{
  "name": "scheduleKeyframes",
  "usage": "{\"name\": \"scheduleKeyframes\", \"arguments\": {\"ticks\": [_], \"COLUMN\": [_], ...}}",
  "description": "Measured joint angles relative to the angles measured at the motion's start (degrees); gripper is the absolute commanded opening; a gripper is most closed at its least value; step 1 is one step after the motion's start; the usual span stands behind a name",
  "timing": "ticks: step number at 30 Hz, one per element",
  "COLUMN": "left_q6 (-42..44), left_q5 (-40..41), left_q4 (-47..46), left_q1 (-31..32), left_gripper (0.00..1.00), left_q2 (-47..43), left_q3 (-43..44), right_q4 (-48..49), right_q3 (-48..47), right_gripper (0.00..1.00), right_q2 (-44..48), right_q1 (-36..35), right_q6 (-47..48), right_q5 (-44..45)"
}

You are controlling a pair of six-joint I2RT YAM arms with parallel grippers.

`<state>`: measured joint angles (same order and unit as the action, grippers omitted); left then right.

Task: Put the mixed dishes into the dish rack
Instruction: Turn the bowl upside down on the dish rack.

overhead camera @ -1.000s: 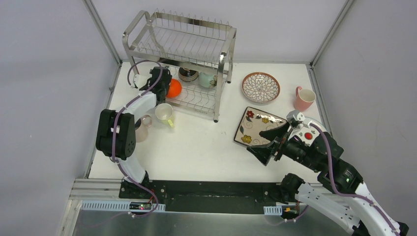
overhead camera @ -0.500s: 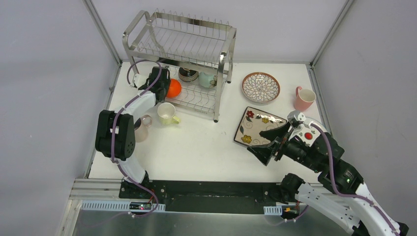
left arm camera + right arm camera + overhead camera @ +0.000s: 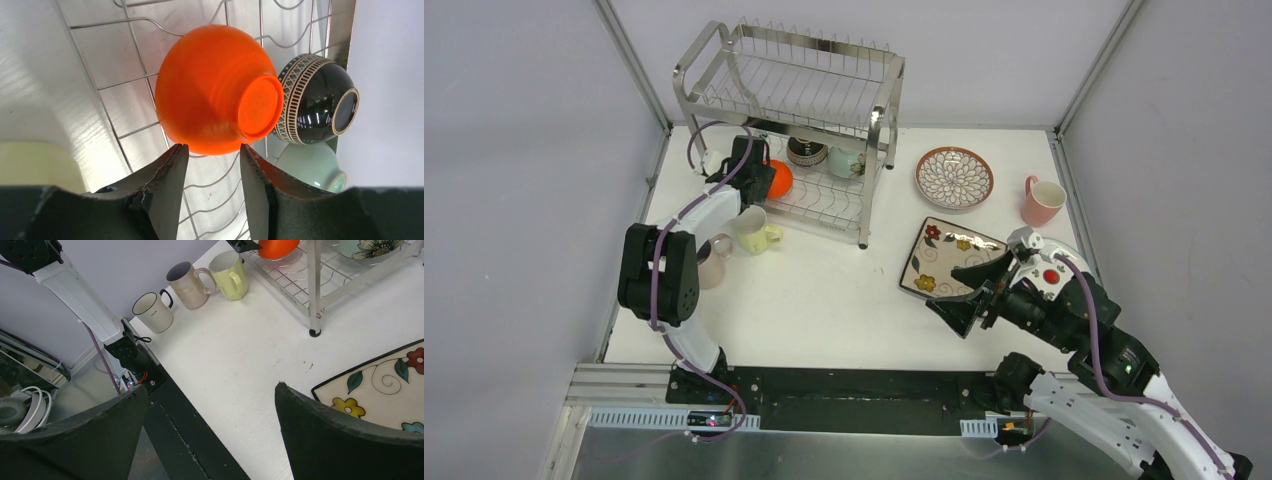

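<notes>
1. Orange bowl (image 3: pixel 220 90) lies on its side at the left end of the lower shelf of the rack (image 3: pixel 876 120). Its foot touches a dark bowl (image 3: pixel 320 100), and a mint bowl (image 3: pixel 310 165) is just beside that one.
2. At the bowl's near side, the left gripper (image 3: pixel 214 155) has its jaws a narrow gap apart with nothing between them. I judge this bowl is delivered.
3. Wide open and empty, the right gripper (image 3: pixel 211 387) hovers over the near edge of the square plate (image 3: pixel 949 255), which is on the table right of the rack.
4. The next move probably calls for the left arm to back out without dragging the bowl, then to turn to the yellow mug (image 3: pixel 756 230) just near the rack.
5. Room is tight there, with the upper shelf above and the mug beside the arm. The widest room is in front of the rack, left of the square plate.
</notes>
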<state>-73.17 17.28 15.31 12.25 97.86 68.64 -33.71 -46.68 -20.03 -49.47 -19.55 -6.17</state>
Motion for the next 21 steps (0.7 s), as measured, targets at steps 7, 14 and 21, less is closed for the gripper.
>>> {"name": "scheduleKeyframes", "arguments": {"ticks": [7, 14, 21], "left_q6": [1.6, 4.3, 5.2], "left_q5": [-2.4, -4.7, -5.5], "left_q4": [-4.2, -12.4, -17.1], "left_q1": [0.0, -1.0, -2.3], "left_gripper": [0.43, 0.35, 0.32], "left_q2": [1.5, 4.2, 6.9], "left_q3": [-0.2, -0.2, 0.2], "right_q4": [0.1, 0.9, 1.1], "right_q3": [-0.7, -0.4, -0.4], "right_gripper": [1.0, 1.0, 1.0], "right_q2": [-2.0, -3.4, -3.8], "right_q1": [0.0, 0.0, 0.0], "right_q6": [0.4, 0.4, 0.5], "right_q5": [0.0, -0.1, 0.6]}}
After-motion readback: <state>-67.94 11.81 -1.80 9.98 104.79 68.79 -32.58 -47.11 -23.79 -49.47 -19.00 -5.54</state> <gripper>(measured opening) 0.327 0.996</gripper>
